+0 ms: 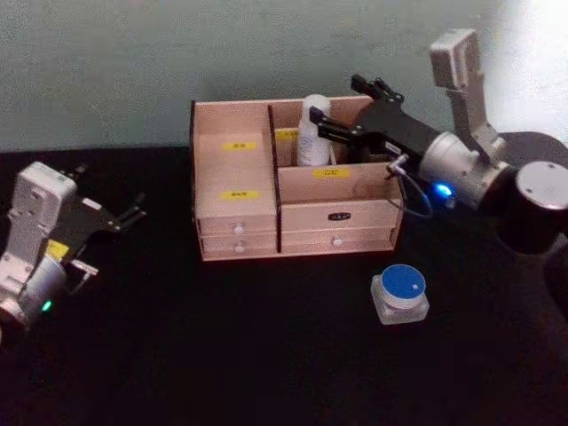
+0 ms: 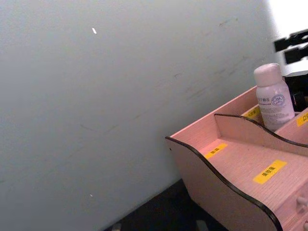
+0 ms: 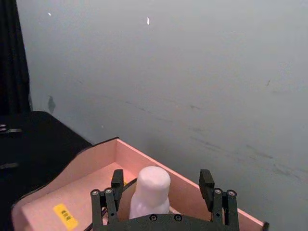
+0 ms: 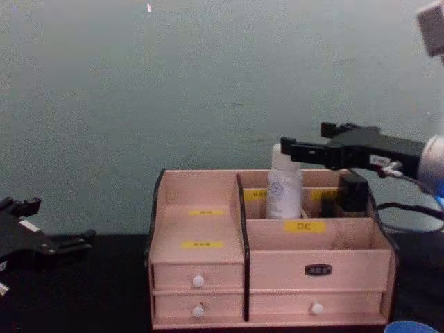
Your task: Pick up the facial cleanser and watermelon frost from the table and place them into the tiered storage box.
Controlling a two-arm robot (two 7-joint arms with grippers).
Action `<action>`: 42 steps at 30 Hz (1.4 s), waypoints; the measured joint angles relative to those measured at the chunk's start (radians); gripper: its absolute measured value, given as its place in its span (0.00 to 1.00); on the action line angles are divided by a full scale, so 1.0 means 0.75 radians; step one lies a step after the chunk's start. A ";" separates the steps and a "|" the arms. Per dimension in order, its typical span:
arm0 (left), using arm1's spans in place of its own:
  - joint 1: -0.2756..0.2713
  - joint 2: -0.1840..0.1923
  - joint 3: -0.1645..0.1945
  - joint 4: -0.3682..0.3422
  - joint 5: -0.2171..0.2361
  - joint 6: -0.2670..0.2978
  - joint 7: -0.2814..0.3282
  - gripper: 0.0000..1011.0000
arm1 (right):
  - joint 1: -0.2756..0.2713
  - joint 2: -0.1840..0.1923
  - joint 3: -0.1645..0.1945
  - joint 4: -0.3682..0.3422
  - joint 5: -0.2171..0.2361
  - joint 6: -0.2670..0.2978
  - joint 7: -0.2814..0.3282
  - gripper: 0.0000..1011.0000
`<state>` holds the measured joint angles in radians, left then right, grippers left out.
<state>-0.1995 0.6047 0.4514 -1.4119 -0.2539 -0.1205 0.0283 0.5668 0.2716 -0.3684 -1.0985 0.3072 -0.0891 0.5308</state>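
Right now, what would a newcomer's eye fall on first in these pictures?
The right gripper reaches over the light wooden tiered storage box, fingers open either side of a white plastic bottle standing in a back compartment. A small jar with a round blue lid sits on the black table before the box; the left gripper is parked at the left.

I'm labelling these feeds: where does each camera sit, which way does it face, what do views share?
Head: high, looking down on the tiered storage box; left gripper parked left, right gripper at it.
Chest: low, facing its drawers; right gripper at right.
Left wrist: beside the box, facing the wall.
Right wrist: behind its fingers straddling the facial cleanser.
All share the facial cleanser.
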 joint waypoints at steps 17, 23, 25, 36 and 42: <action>0.000 0.000 0.000 0.000 0.000 0.000 0.000 0.99 | -0.392 0.297 0.104 -0.497 0.147 0.089 0.004 0.99; 0.000 0.000 0.000 0.000 0.000 0.000 0.000 0.99 | -0.493 0.372 0.133 -0.572 0.200 0.078 0.032 0.99; 0.000 0.000 0.000 0.000 0.000 0.000 0.000 0.99 | -0.535 0.402 0.142 -0.602 0.221 0.079 0.041 0.99; 0.000 0.000 0.000 0.000 0.000 0.000 0.000 0.99 | -0.682 0.510 0.164 -0.674 0.299 0.121 0.052 0.99; 0.000 0.000 0.000 0.000 0.000 0.000 0.000 0.99 | -0.726 0.536 0.156 -0.680 0.308 0.111 0.050 0.99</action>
<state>-0.1995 0.6047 0.4514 -1.4120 -0.2539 -0.1205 0.0283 0.0222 0.6736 -0.2516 -1.6086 0.5379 -0.0056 0.5683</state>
